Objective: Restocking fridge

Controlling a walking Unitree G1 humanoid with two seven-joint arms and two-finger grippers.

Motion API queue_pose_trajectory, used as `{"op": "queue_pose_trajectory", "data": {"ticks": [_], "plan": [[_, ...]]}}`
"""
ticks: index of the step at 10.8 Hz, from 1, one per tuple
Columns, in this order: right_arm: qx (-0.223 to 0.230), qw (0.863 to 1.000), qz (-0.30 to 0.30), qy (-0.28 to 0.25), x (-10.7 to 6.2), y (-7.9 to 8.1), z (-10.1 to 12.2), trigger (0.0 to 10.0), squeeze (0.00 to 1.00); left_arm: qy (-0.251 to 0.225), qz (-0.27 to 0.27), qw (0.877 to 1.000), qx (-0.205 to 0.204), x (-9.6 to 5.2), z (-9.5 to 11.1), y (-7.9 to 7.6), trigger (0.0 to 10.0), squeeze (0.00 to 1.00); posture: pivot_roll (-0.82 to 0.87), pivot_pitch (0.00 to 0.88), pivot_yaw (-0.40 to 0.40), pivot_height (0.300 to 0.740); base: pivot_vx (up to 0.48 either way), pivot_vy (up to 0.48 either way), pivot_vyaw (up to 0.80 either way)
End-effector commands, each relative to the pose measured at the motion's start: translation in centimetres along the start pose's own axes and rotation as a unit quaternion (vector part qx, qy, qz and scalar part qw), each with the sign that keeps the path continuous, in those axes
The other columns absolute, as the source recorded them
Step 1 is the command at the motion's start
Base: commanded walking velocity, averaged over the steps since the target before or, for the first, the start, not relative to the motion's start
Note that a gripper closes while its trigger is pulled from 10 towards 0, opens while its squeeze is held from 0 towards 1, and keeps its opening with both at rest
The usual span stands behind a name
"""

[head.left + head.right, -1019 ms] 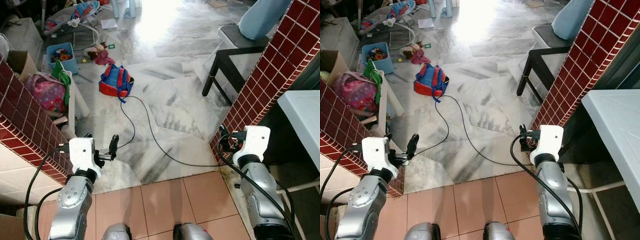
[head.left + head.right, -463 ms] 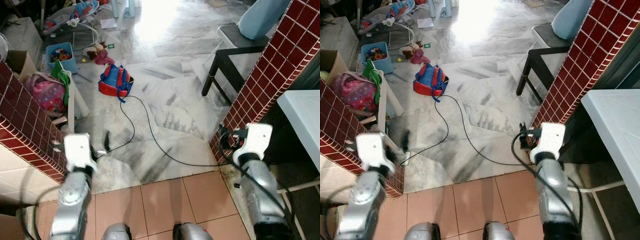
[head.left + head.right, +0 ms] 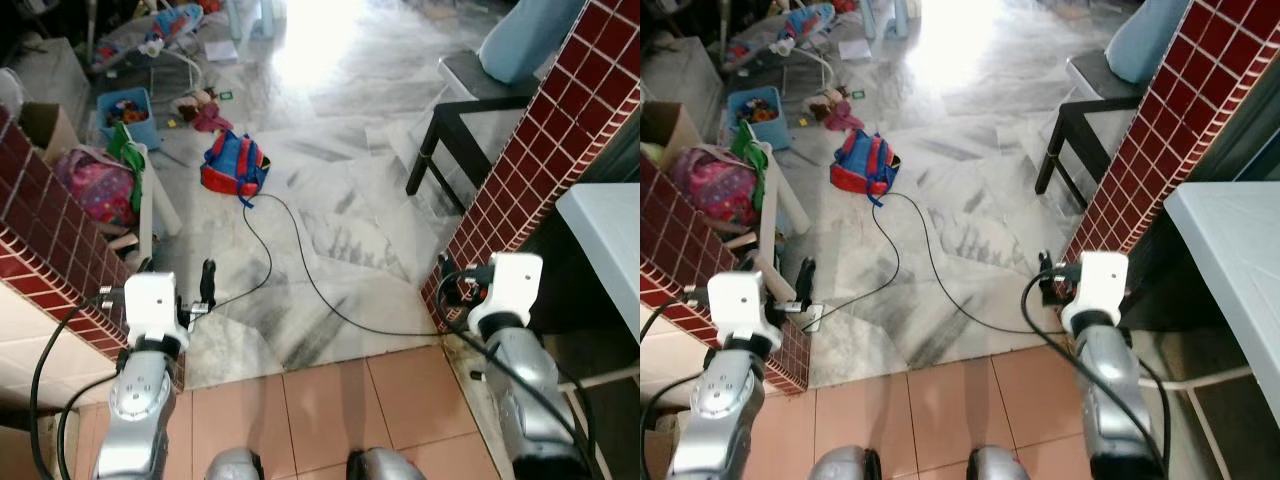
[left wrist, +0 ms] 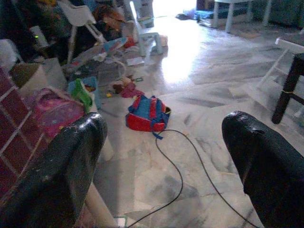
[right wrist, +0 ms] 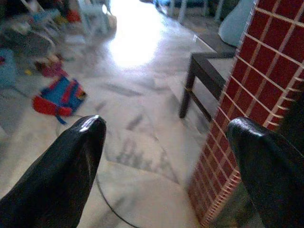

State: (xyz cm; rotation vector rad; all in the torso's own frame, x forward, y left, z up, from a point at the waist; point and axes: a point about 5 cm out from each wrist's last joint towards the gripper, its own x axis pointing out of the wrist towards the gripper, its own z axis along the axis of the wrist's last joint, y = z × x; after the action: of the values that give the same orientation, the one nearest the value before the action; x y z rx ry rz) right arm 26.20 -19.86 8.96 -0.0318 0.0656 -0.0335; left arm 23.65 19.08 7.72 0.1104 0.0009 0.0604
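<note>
Your left gripper [image 4: 161, 166] and right gripper [image 5: 166, 175] both hover with fingers spread wide, holding nothing, over the marble floor [image 3: 340, 230]. A black cable [image 3: 290, 260] snakes from the red-and-blue backpack [image 3: 233, 165] toward the red-tiled pillar [image 3: 520, 170]. Beyond the backpack sits a blue bin [image 3: 127, 113], apparently full of toys.

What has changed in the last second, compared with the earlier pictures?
The left gripper drew back toward the red tiled wall. Nothing was grasped or released. The right gripper, black cable and backpack stayed as they were.
</note>
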Motion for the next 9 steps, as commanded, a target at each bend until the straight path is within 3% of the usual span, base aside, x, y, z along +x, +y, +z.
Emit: {"op": "queue_pose_trajectory", "data": {"ticks": [1, 2, 4, 5, 9], "plan": [[-0.008, 1.000, 0.002, -0.018, -0.1, 0.3, 0.6, 10.0, 0.00, 0.011, 0.008, 1.000, 0.007, -0.2, -0.3, 0.2, 10.0, 0.00, -0.02, 0.003, 0.019, 0.740, 0.000, 0.000, 0.00], [-0.031, 1.000, 0.004, 0.003, -0.1, 0.3, 0.0, 10.0, 0.00, 0.019, -0.001, 1.000, 0.004, -0.2, -0.6, -0.2, 10.0, 0.00, -0.02, 0.004, 0.020, 0.740, 0.000, 0.000, 0.00], [0.006, 1.000, 0.009, -0.002, -0.4, 0.3, 0.0, 10.0, 0.00, 0.015, -0.012, 1.000, -0.004, 0.3, -0.5, -0.5, 10.0, 0.00, -0.02, 0.013, 0.017, 0.740, 0.000, 0.000, 0.00], [-0.025, 0.999, -0.022, 0.014, -0.2, -0.5, -0.3, 10.0, 0.00, 0.015, -0.010, 1.000, 0.000, 0.3, -0.5, -0.5, 10.0, 0.00, -0.02, 0.015, 0.016, 0.740, 0.000, 0.000, 0.00], [-0.001, 0.999, -0.027, 0.017, 0.2, -0.4, -0.6, 10.0, 0.00, 0.016, -0.009, 1.000, 0.000, 0.6, -0.5, -0.4, 10.0, 0.00, -0.02, 0.017, 0.014, 0.740, -0.243, 0.000, 0.00]]}}
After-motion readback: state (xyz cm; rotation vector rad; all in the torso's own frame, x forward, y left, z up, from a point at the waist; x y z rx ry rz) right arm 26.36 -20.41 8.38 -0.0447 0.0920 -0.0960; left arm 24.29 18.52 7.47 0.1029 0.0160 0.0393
